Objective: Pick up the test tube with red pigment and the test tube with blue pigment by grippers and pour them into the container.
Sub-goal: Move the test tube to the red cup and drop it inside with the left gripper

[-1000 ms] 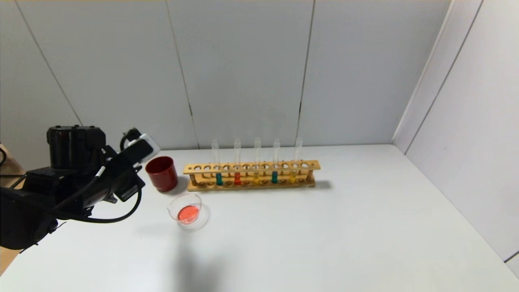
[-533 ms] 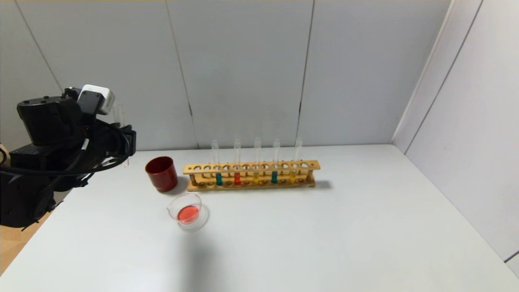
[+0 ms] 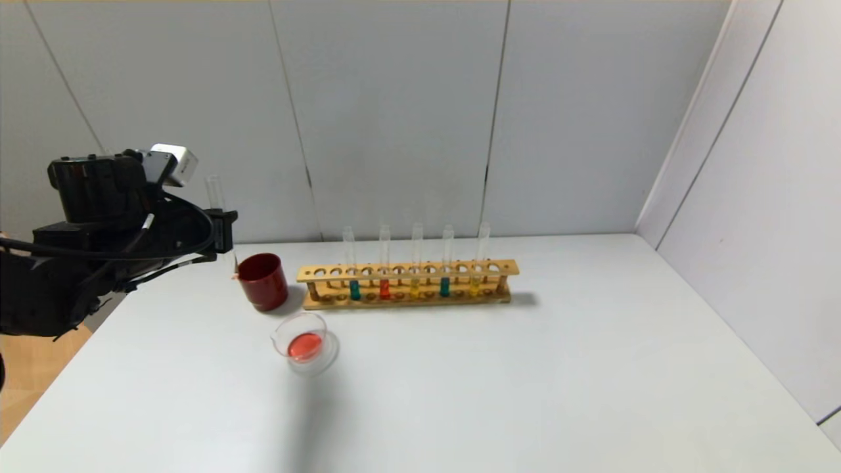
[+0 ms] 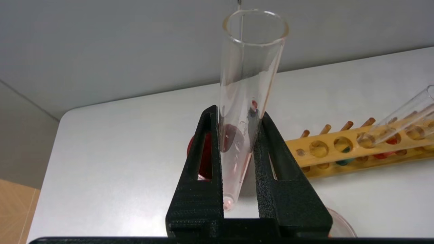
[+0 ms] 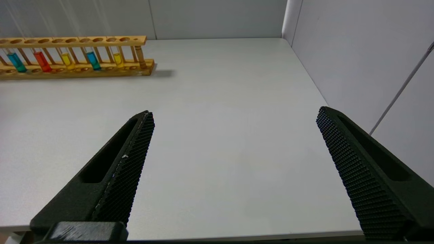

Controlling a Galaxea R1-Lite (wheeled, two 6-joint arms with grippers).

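Observation:
My left gripper [image 3: 225, 231] [image 4: 237, 113] is shut on an upright clear test tube [image 3: 213, 192] [image 4: 251, 51] that carries only red traces and a drop at its bottom. It hangs at the back left, just beside the dark red cup [image 3: 263, 281]. The container [image 3: 303, 343], a low glass dish, holds red liquid in front of the cup. In the wooden rack [image 3: 407, 270] stand a test tube with red pigment [image 3: 384, 289] [image 5: 42, 61] and two with blue pigment [image 3: 355, 290] [image 3: 445, 287]. My right gripper [image 5: 235, 113] is open over bare table.
Two yellow-liquid tubes [image 3: 414, 288] [image 3: 474, 286] also stand in the rack. The cup [image 4: 205, 159] shows behind my left fingers. Wall panels close the back and right of the white table [image 3: 558, 381]. Its left edge [image 3: 59, 387] lies under my left arm.
My left arm has risen from a low, tipped pose near the dish, turned the tube upright, and moved right towards the red cup. The dish and rack have not moved.

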